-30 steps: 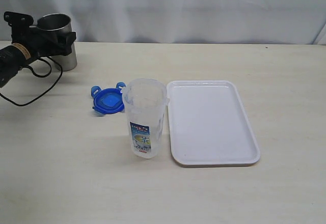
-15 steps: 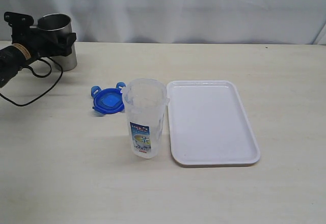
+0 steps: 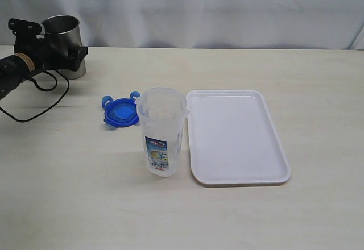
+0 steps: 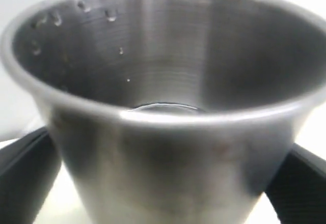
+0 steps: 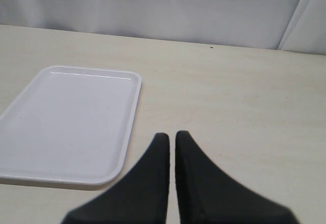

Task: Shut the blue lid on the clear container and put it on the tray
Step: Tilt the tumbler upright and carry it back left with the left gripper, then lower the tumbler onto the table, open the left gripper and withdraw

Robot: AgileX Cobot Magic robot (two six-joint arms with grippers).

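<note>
Two arms | left end effector [image 3: 58, 41] astride steel cup [image 3: 61, 28], grip unclear | right end effector [image 5: 172, 137] pressed together, near tray [image 5: 71, 122]

blue lid [image 3: 119, 113] lies touching or just beside the clear container [image 3: 162, 132], which blocks approach from the right. room is open above and left of the lid. tray [image 3: 238, 136] bare, just right of the container. steel cup [image 3: 63, 37] and cable [image 3: 45, 109] occupy the surface [image 3: 85, 193] far left.
</note>
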